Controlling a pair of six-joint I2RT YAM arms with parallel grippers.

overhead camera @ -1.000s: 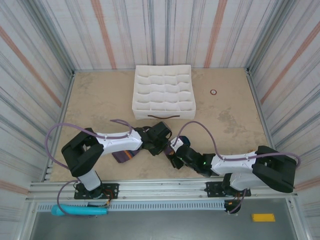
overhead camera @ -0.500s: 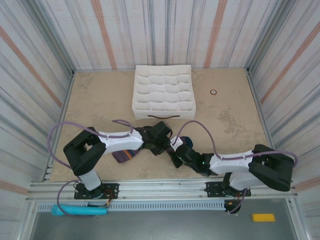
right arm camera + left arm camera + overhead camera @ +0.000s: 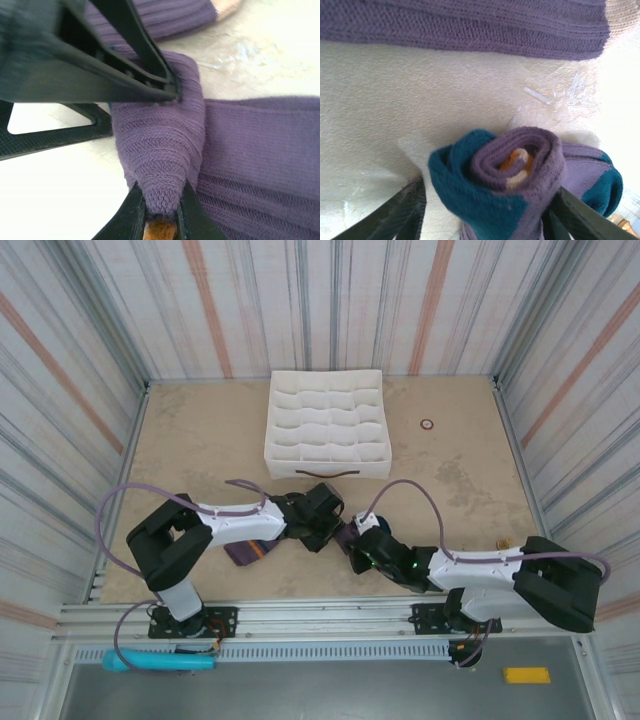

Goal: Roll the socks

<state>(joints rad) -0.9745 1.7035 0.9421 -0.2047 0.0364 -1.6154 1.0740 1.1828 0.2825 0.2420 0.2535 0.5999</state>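
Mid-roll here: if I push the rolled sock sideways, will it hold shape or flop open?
Likely floppy: the rolled sock is soft knit and would squash rather than slide stiffly. Its spiral looks loose at the centre, so it may unwind. Its unrolled tail lying flat probably stops it rolling far.

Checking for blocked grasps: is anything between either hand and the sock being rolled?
Nothing visible does. The right hand pinches the rolled sock directly, and the left hand sits open on either side of the same roll.
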